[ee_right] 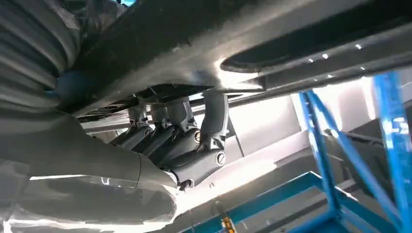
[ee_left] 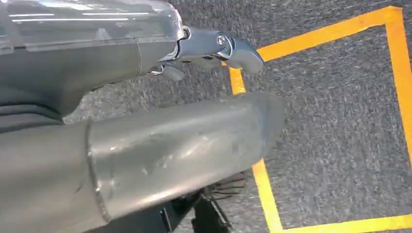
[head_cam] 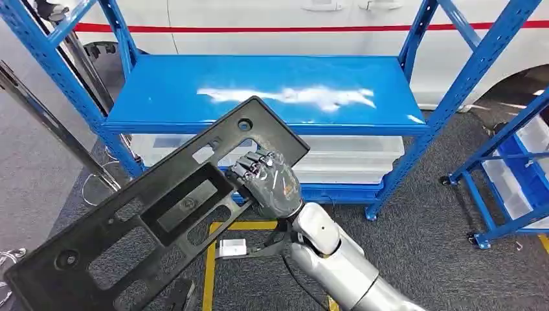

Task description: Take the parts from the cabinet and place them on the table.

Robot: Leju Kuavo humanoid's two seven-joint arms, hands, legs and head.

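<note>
Long flat black plastic panel with cutouts [head_cam: 149,227], tilted, held up in front of blue metal shelf rack [head_cam: 272,91] by right hand [head_cam: 268,184], fingers [ee_right: 170,131] hooked through a cutout. Left hand [ee_left: 145,160] hangs over grey carpet with yellow tape lines [ee_left: 340,126]; grasp state unclear.

My left hand [ee_left: 145,97] takes up most of this picture, hanging over grey carpet [ee_left: 335,116]. I can see the thick grey thumb [ee_left: 184,145] running across the middle and, beside it, a darker finger [ee_left: 218,46] with a shiny metal tip, slightly bent. Nothing lies between thumb and finger, and they stand apart. On the carpet behind them runs yellow tape [ee_left: 265,194], forming the corner and sides of a marked box.
</note>
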